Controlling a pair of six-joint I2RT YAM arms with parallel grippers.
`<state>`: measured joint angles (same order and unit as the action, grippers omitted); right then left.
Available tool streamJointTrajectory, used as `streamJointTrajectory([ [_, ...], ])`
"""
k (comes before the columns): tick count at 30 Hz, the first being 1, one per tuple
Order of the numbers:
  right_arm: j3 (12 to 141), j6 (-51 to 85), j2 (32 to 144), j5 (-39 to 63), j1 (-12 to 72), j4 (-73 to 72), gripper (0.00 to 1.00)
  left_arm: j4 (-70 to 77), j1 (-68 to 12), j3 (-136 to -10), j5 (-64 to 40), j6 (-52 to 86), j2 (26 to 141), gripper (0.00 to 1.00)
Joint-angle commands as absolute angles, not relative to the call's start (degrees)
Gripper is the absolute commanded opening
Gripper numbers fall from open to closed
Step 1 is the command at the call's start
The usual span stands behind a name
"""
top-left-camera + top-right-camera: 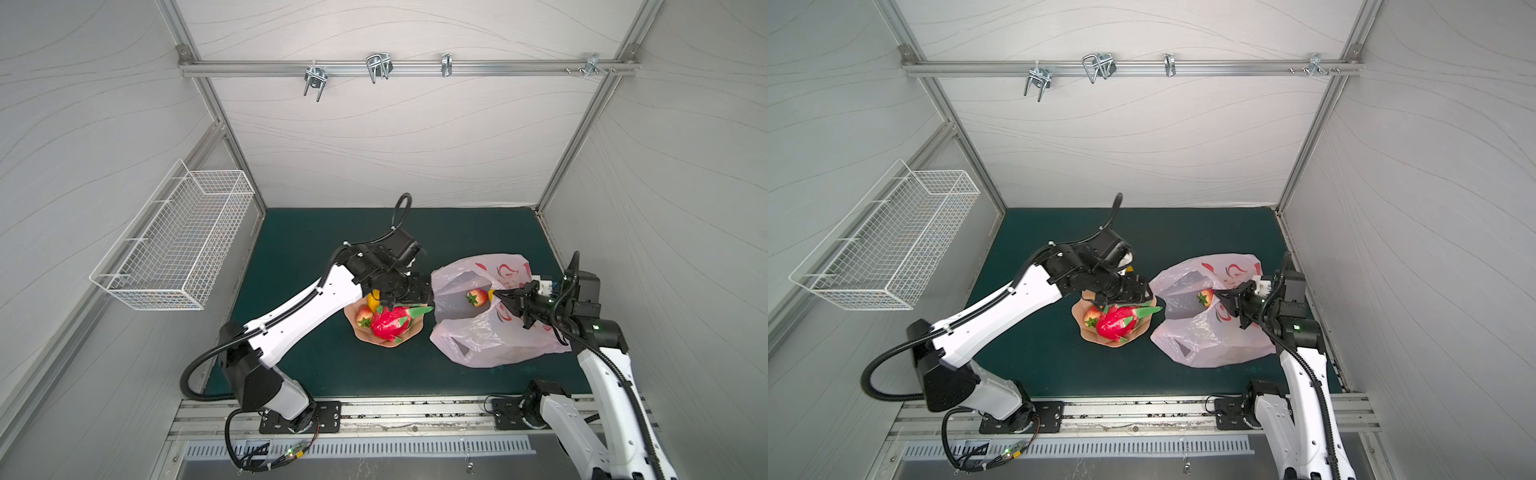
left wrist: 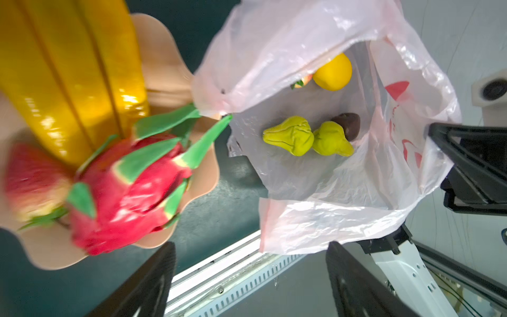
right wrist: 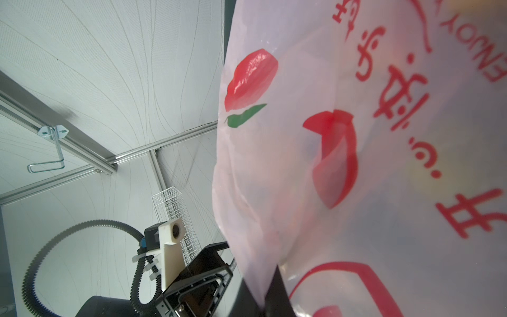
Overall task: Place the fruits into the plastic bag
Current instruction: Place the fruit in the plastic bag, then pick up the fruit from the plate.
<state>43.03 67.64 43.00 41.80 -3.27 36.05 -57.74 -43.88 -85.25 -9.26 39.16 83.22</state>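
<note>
Walls: pale grey panels [image 1: 395, 137] with wavy lines | frame: aluminium rail [image 1: 498, 67] carrying metal hooks [image 1: 378, 67] | left wall: white wire basket [image 1: 174, 237] | floor: dark green mat [image 1: 316, 232] | light: even, diffuse

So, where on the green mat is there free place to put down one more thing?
Bare mat lies along the back wall, beyond the plate and plastic bag, and in a strip between them and the front rail. The gap between plate and bag is crowded: the left gripper hangs there; the right gripper grips the bag.
</note>
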Motion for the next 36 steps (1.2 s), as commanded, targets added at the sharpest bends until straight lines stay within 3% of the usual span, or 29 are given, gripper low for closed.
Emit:
streamJointTrajectory([
  [1,43.61,67.76,43.16,41.41,-3.60,36.80,0.00,-62.44,-38.07,-79.78,-5.84,35.81,78.49,0.91],
  [5,43.60,67.41,43.30,41.67,-3.61,36.86,0.00,-65.22,-29.09,-75.40,-6.46,32.94,74.38,0.91],
  [10,43.66,67.15,43.57,41.92,-3.69,36.92,0.00,-66.83,-24.95,-73.14,-5.02,29.38,75.84,0.89],
  [36,43.95,66.55,43.77,41.92,-3.84,37.27,0.00,-60.06,-24.43,-71.61,-2.95,25.51,93.11,0.72],
])
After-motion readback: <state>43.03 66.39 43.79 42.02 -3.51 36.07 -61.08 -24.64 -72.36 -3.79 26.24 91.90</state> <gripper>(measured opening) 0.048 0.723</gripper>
